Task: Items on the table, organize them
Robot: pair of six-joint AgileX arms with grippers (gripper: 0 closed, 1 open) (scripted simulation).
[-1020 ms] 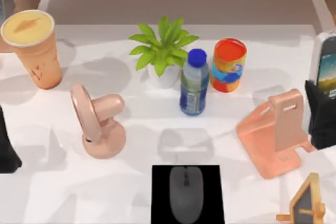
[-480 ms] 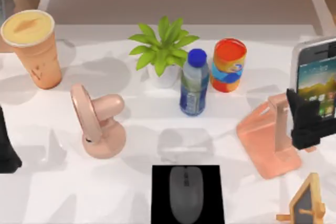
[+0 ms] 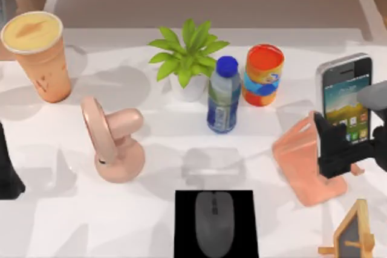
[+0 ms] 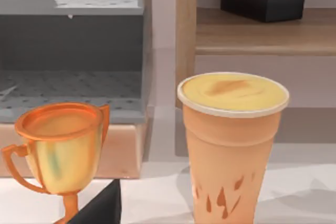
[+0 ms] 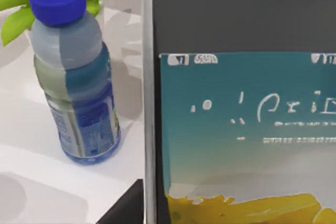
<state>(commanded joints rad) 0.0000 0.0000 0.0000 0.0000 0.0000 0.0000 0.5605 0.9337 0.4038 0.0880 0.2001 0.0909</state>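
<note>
White surface [image 3: 151, 234] was seen; the smartphone [image 3: 344, 98] was gripped upright by the right hand [image 3: 336, 149] above the pink stand [image 3: 305, 161], seemingly awaiting lowering onto it.

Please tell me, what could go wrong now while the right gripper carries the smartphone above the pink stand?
1. The right gripper holds the smartphone only by its lower part, so it may tilt or slip.
2. The pink phone stand lies directly beneath; a misjudged descent could knock it.
3. The blue-capped bottle stands nearby and could topple.
</note>
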